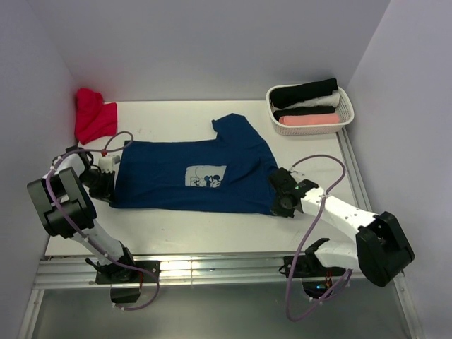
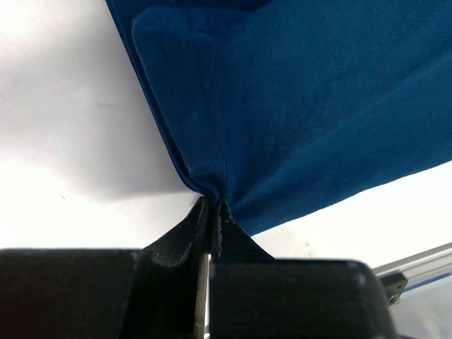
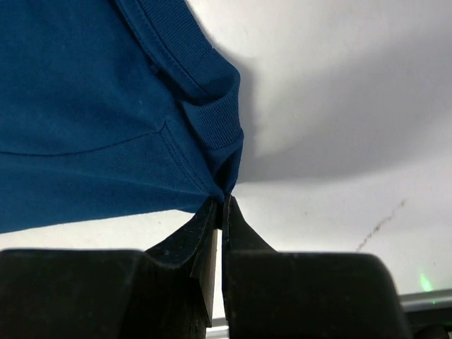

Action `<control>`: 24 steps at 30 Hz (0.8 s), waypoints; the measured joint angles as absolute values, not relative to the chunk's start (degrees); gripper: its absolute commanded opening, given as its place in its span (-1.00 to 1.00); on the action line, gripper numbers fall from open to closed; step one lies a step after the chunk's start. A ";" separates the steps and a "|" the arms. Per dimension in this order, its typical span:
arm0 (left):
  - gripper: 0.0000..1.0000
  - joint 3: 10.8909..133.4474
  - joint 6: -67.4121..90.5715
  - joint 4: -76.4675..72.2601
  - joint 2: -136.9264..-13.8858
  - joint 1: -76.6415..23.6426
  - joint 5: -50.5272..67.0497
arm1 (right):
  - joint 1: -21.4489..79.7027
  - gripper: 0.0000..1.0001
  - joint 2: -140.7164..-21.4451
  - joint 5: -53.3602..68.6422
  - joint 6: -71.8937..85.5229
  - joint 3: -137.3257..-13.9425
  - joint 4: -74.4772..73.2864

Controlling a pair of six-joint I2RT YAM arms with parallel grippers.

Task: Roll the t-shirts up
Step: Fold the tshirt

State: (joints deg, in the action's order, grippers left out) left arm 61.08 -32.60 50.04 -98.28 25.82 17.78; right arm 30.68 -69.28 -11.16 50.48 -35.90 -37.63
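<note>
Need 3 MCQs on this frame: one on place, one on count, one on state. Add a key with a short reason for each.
1. Where on the table does the red shirt lie?
A. near right corner
B. far left corner
C. dead centre

2. How many rolled shirts does the basket hold?
A. one
B. five
C. four

3. At the navy shirt, the left gripper and right gripper are:
A. both shut on its edges
B. both open above it
C. one shut, one wide open

Key:
1. B: the top view shows it bunched against the back wall on the left.
2. C: two black, a white and a pink roll lie side by side.
3. A: each wrist view shows the fingertips pressed together with blue cloth pinched between them.
</note>
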 measured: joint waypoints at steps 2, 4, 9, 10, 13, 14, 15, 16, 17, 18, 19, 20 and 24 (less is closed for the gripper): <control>-0.99 60.10 -33.50 50.43 -97.25 26.13 17.15 | 31.97 -1.00 -67.99 -11.16 51.83 -34.79 -38.81; -0.99 59.40 -33.95 50.63 -96.31 26.55 16.60 | 32.93 -1.00 -66.74 -11.14 53.04 -33.67 -39.38; -0.76 58.13 -34.94 51.22 -94.94 27.33 15.90 | 34.04 -0.67 -65.17 -10.85 54.74 -31.70 -39.97; -0.59 57.93 -35.00 51.31 -94.94 27.35 15.75 | 34.20 -0.57 -65.17 -10.87 54.94 -31.66 -40.03; -0.01 57.74 -35.46 51.72 -94.78 27.51 15.22 | 34.39 -0.23 -65.10 -11.16 55.09 -31.73 -40.60; 0.13 57.78 -35.31 51.88 -94.59 27.70 15.14 | 34.39 -0.13 -65.08 -11.38 54.83 -31.94 -41.32; 0.18 57.95 -35.48 52.12 -94.37 27.83 15.16 | 34.39 -0.09 -65.04 -11.57 54.85 -32.32 -42.02; 0.22 58.54 -35.40 52.93 -94.24 27.99 15.27 | 34.39 -0.06 -65.04 -11.77 54.63 -32.99 -42.92; 0.23 59.16 -35.42 53.36 -94.17 28.05 15.35 | 34.37 -0.06 -65.06 -12.21 54.41 -34.11 -43.79; 0.24 60.01 -35.38 53.82 -94.08 28.12 15.51 | 34.37 -0.06 -65.06 -12.67 54.26 -35.42 -44.58; 0.25 61.14 -35.38 54.50 -94.02 28.16 15.79 | 34.37 -0.07 -65.06 -13.06 54.11 -37.01 -45.30; 0.25 62.37 -35.38 54.92 -93.89 28.16 16.12 | 34.37 -0.08 -65.06 -13.50 53.84 -38.81 -45.52; 0.25 66.17 -35.33 56.10 -93.41 28.16 17.17 | 34.37 -0.16 -66.32 -14.48 52.12 -45.93 -45.04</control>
